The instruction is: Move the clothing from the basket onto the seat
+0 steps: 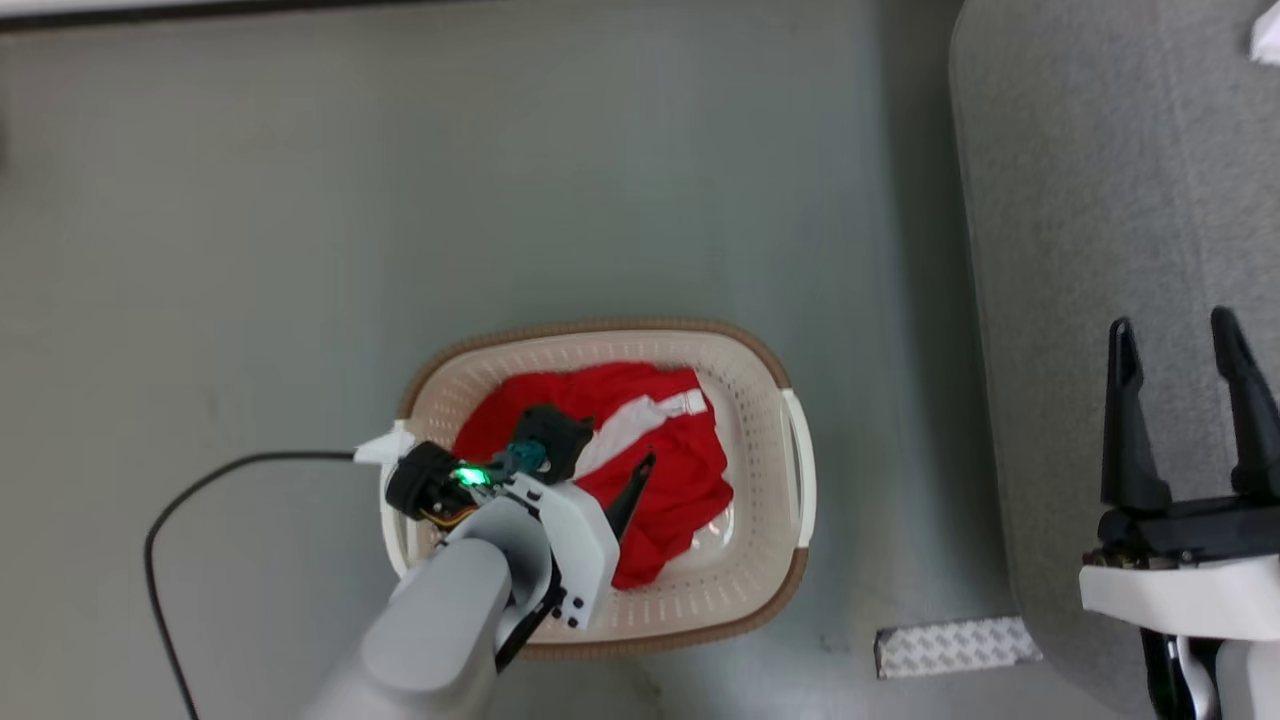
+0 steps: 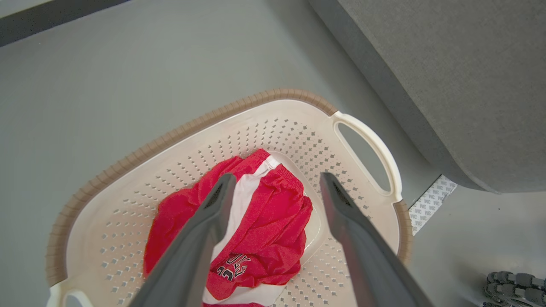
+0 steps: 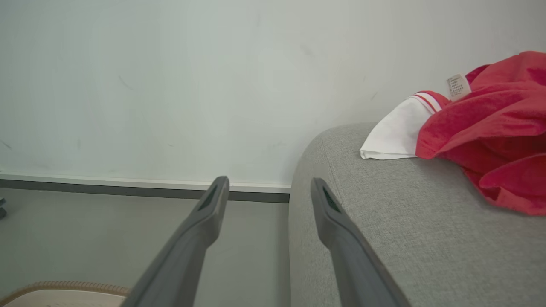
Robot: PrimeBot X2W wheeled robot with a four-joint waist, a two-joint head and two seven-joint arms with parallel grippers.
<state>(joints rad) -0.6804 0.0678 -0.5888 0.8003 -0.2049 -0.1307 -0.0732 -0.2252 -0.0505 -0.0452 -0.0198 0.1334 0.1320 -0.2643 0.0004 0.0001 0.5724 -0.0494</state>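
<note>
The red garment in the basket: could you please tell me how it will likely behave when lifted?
Probably floppy: the red garment lies crumpled in folds, so it should drape and hang from a pinch. Likely light, as it looks like thin cloth. It may trail over the basket rim, since it covers much of its bottom.

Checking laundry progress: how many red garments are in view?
2. One red garment lies crumpled in the basket, below the left gripper; a second red garment lies on the grey seat. Either heap may hide more.
</note>
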